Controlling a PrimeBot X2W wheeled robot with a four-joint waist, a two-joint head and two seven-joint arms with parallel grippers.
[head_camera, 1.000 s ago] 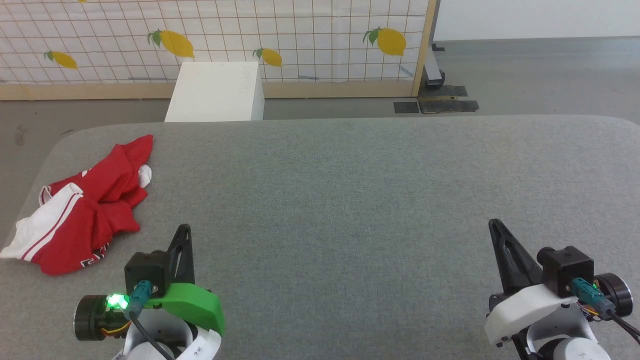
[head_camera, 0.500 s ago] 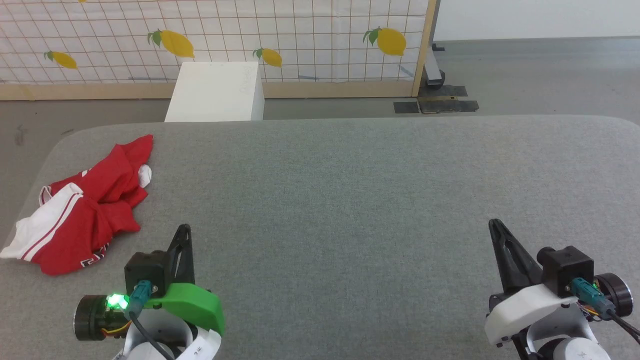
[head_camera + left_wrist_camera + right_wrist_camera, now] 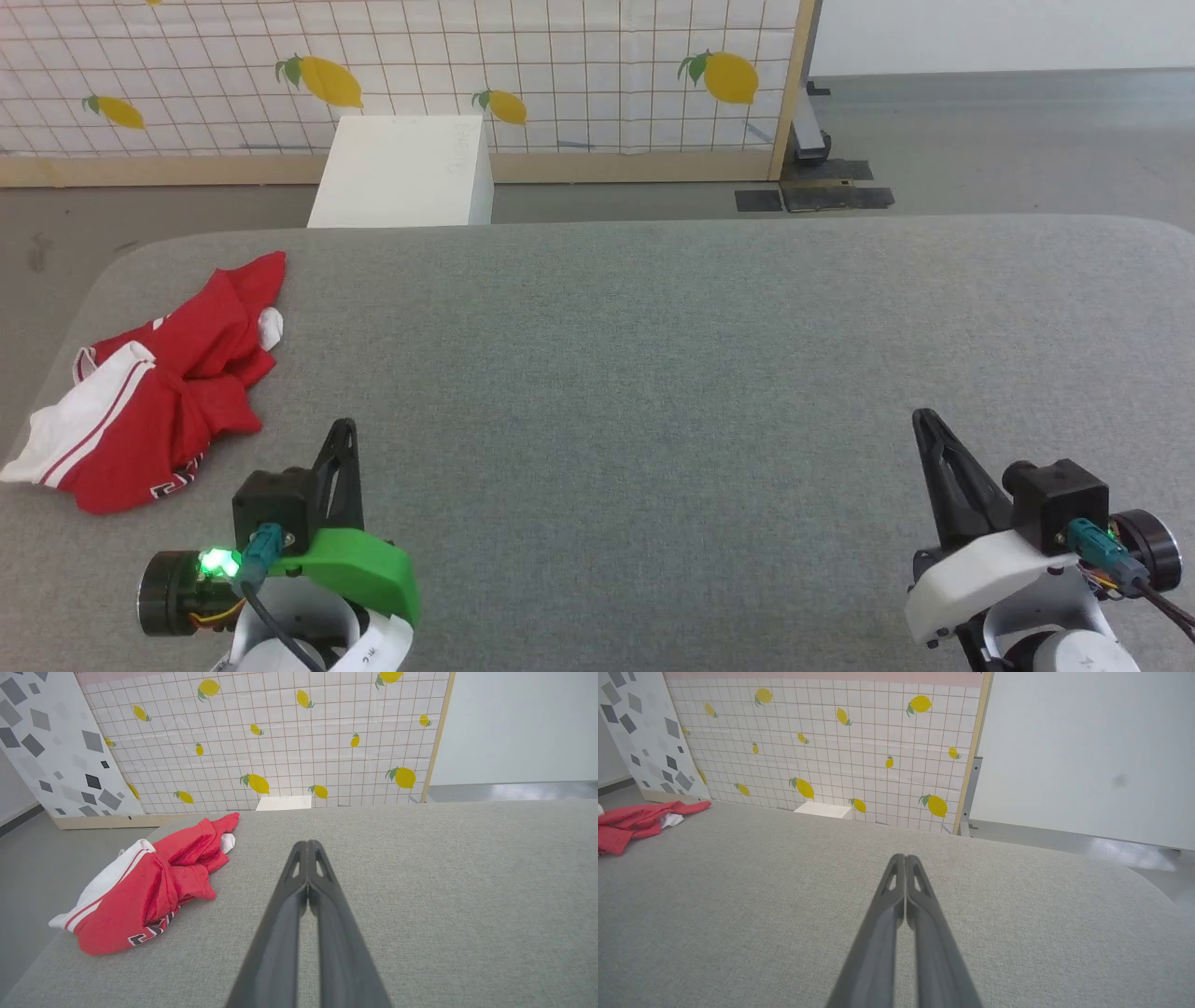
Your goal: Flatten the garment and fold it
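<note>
1. Crumpled red soft-fabric T-shirt with white striped sleeves (image 3: 159, 392): I see it bunched at the left end of the grey fabric-covered table (image 3: 653, 355), with one white sleeve at the table's edge.
2. Left gripper (image 3: 344, 427), green wrist cover: long dark fingers pressed together, holding nothing, near the shirt but apart from it.
3. Right gripper (image 3: 921, 416), white wrist cover: fingers likewise pressed together, empty, well apart from the shirt.
4. White rectangular box (image 3: 401, 173): on the floor beyond the table, in front of the lemon-print gridded panel (image 3: 579, 65).

The garment (image 3: 630, 821) runs off the right wrist view's left edge.
</note>
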